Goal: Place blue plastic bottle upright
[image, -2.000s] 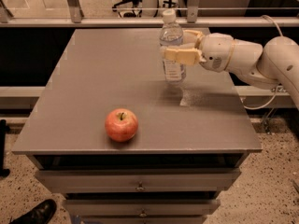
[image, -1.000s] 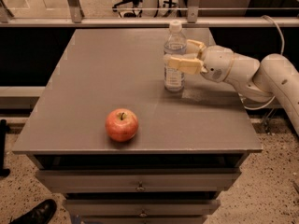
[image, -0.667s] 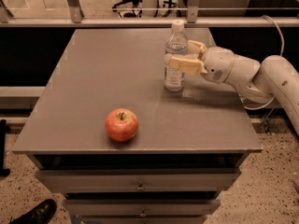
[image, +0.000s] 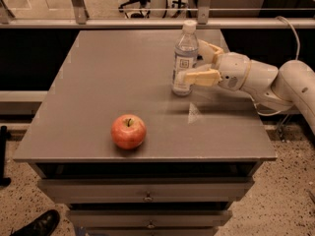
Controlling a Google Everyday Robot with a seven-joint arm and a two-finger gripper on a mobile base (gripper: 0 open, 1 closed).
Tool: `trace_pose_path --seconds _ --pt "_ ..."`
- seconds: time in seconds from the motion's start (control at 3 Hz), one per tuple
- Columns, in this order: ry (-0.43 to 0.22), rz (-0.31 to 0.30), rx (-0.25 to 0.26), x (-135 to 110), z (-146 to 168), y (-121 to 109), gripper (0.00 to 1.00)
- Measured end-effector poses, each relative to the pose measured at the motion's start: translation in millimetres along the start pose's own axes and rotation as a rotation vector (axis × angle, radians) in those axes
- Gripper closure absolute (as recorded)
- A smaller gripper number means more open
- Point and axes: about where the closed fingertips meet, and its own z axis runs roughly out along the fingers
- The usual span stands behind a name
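Bottle [image: 185, 58] is seen upright on the surface [image: 98, 82], flanked by the hand [image: 193, 63]; it is not gripped.

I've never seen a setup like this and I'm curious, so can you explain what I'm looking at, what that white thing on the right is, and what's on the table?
There is one camera view, looking down at a grey table from its front edge; where the camera is mounted is not known. The white jointed thing coming in from the right is a robot arm. At its end is the gripper, the robot's hand, placed around the blue plastic bottle, which has a white cap. The bottle stands upright on the table's far right part. The gripper is open and not squeezing it. A red apple sits apart, nearer the front edge.
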Motion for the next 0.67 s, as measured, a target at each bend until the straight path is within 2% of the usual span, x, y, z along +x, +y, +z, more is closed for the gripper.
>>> trace_pose_path --seconds 0.33,0.67 --pt "0.029 -0.008 0.023 -3 -16 0 0.00" --pt "0.102 -0.046 0.082 -26 -57 -6 0.00"
